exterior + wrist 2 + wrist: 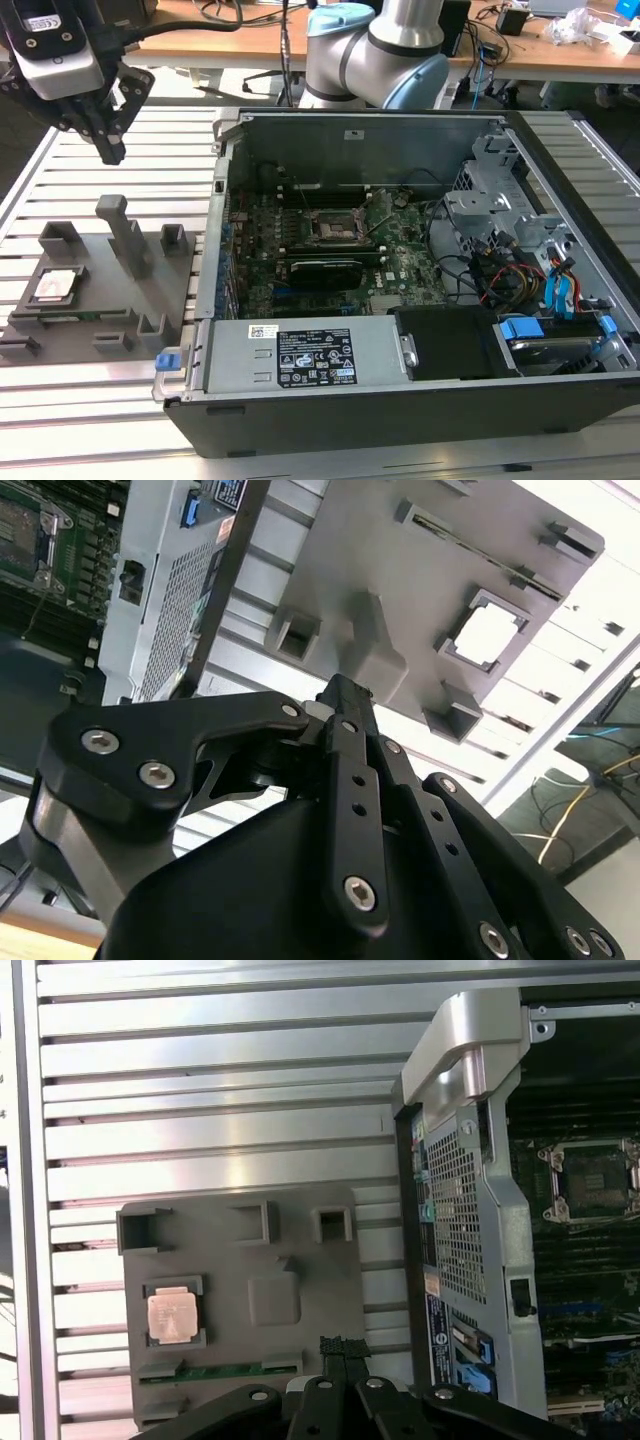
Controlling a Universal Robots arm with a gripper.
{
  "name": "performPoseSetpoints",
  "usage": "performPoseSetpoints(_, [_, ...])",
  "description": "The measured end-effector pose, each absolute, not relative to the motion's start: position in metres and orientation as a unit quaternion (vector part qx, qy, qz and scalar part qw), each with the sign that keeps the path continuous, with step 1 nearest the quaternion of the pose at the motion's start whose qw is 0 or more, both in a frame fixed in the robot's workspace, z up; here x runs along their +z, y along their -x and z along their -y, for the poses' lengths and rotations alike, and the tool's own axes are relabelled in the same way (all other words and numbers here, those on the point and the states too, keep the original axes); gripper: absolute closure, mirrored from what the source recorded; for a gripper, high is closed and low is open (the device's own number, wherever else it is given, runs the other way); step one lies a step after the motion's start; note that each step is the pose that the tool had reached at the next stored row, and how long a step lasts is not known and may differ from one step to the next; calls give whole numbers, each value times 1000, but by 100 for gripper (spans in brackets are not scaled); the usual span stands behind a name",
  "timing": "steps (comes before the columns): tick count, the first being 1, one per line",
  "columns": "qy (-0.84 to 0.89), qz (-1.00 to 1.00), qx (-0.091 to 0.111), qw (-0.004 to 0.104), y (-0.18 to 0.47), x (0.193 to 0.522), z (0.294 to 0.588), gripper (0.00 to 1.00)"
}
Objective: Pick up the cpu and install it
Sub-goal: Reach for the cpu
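None of the task looked done. The cpu (57,285) lay flat in its square recess in the grey tray (108,300), silver plate up, with nothing touching it. The gripper (110,152) hung above the tray's far edge, well clear of the chip, its fingers pressed together and holding nothing. By my reading, the pick-up, the carry and the seating all remained.

The open computer case (350,116) stood just beside the tray, on the exterior view's right. The motherboard socket (335,228) sat deep inside it with no chip in its frame.

A tall post (125,232) and several small blocks rose from the tray, the post between the gripper and the chip, so a slanted approach could clip it. The case's side wall (222,210) stood between the tray and the socket, which likely meant lifting the chip over it. Loose cables (500,275) lay farther from the tray, beyond the socket.
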State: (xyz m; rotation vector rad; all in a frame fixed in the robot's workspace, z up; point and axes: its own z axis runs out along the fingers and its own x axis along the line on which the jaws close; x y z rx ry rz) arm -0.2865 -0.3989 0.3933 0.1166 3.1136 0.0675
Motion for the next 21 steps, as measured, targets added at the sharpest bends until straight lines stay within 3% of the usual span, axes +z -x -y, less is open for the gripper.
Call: performPoseSetpoints(21, [-37,-999,22,13,323,393,399,89])
